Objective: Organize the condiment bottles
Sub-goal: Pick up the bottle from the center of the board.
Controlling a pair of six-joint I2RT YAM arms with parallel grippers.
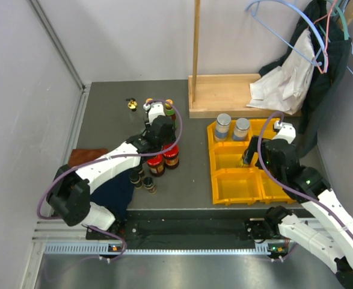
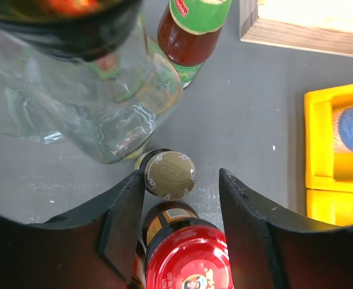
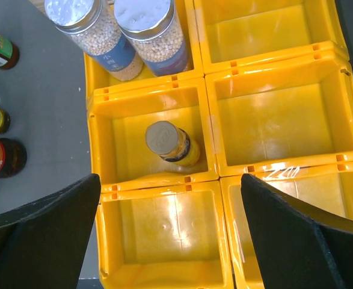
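Observation:
My left gripper (image 2: 182,174) (image 1: 163,144) points down with its jaws partly open above a dark red-lidded jar (image 2: 188,259). Just beyond the jar stands a small gold-capped bottle (image 2: 171,174). A tall clear bottle (image 2: 104,90) and a green-labelled red bottle (image 2: 191,30) stand farther back. Another red-lidded jar (image 1: 156,164) and two small dark bottles (image 1: 143,182) stand nearby. My right gripper (image 3: 170,180) (image 1: 251,158) hangs wide open above the yellow bin (image 3: 212,120). The bin holds two silver-lidded pale jars (image 3: 149,24) (image 1: 223,125) and one small yellow bottle (image 3: 176,147).
A wooden stand (image 1: 236,95) with an upright post sits at the back, beside hangers and clothes (image 1: 302,66) at the right. A brown cloth (image 1: 86,158) and a dark blue cloth (image 1: 113,192) lie near the left arm. A gold-stoppered bottle (image 1: 131,104) stands at the back left.

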